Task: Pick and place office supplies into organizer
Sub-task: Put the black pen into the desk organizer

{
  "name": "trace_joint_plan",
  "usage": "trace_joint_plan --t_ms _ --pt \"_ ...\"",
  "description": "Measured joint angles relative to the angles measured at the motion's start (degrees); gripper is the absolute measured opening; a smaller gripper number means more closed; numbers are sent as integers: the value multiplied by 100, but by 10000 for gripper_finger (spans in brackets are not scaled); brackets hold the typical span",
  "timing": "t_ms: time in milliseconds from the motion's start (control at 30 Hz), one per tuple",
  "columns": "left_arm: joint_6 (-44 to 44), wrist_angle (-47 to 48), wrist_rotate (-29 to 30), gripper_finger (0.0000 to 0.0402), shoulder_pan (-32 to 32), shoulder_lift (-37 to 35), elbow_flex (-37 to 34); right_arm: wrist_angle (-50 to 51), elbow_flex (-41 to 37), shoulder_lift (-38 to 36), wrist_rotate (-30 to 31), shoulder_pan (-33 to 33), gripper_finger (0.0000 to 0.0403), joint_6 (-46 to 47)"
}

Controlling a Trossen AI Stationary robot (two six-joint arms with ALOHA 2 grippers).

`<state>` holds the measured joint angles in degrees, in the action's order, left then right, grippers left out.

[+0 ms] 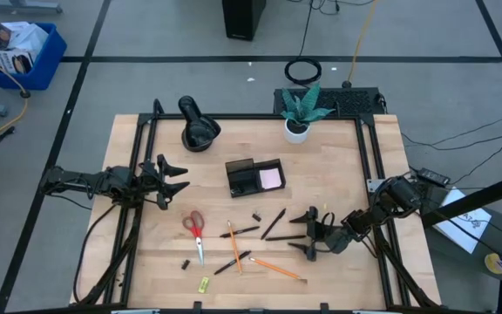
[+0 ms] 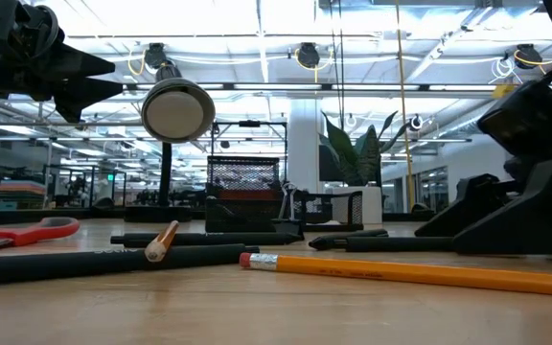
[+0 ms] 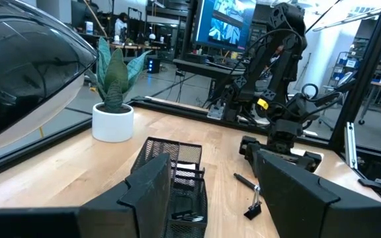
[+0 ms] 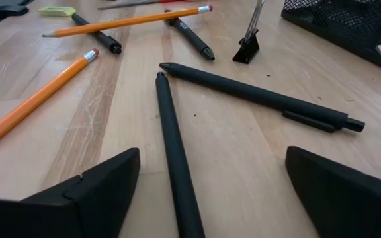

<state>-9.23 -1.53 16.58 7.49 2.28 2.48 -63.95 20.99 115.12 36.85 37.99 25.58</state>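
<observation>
My right gripper [image 1: 308, 234] is open and low over the table's right near part. In the right wrist view its fingers stand on either side of a black pen [image 4: 176, 165] that lies on the wood, without touching it. A second black pen [image 4: 263, 97] lies just beyond. My left gripper [image 1: 168, 179] is open and hovers left of the black organizer [image 1: 254, 177], which holds the pink sticky-note pad [image 1: 271, 178]. Red-handled scissors [image 1: 195, 231], orange pencils [image 1: 233, 244] [image 1: 277, 268], more pens [image 1: 273, 223], a black clip [image 1: 257, 215] and the yellow-green piece [image 1: 204, 283] lie on the table.
A round black lamp [image 1: 197, 126] and a white plant pot [image 1: 297, 129] stand at the table's far edge. A second clip [image 1: 186, 262] lies near the scissors. Bare wood [image 1: 338, 174] lies between the organizer and the right edge.
</observation>
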Motion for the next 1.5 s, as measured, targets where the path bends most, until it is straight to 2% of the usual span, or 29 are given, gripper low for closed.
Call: trace_joint_plan --t_ms 300,1200,1500 --pt "0 0 0 225 0 0 0 -43 -4 10 -68 -10 291 -102" --pt "-2 -1 0 225 0 2 0 16 -2 17 -161 -7 150 -64" --pt "0 -1 0 225 -1 0 0 14 -2 14 -220 -7 114 -65"
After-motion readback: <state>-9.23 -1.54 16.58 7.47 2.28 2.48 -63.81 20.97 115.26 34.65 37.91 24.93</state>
